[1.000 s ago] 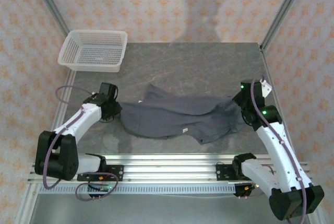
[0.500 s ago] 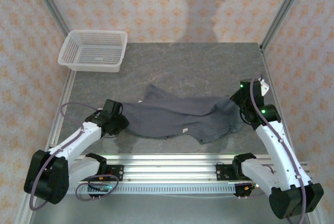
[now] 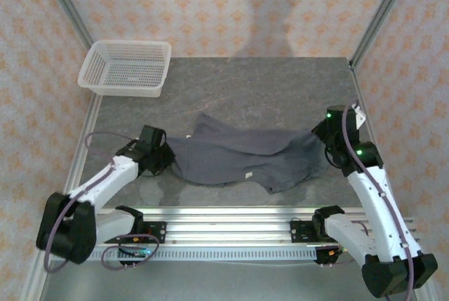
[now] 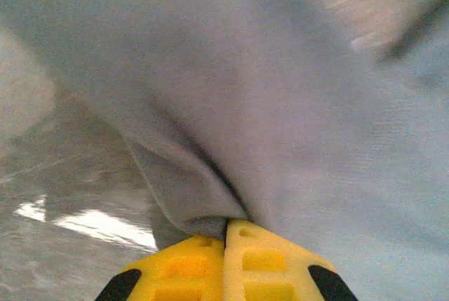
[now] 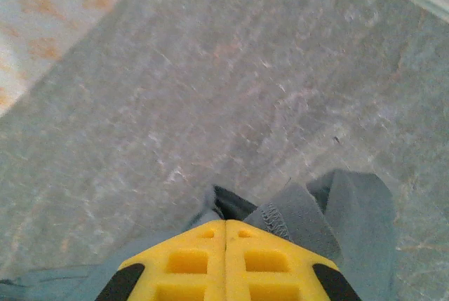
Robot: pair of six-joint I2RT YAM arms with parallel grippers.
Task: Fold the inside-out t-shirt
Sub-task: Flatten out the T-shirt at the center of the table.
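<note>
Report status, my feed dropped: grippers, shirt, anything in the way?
Left gripper shut on t-shirt, left end. Right gripper shut on right end. T-shirt rumpled, unfolded. Basket far left, apart.

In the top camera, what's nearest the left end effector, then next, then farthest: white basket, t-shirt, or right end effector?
1. t-shirt: gripped by the left end effector.
2. white basket: far left corner.
3. right end effector: across the shirt, right side.
</note>
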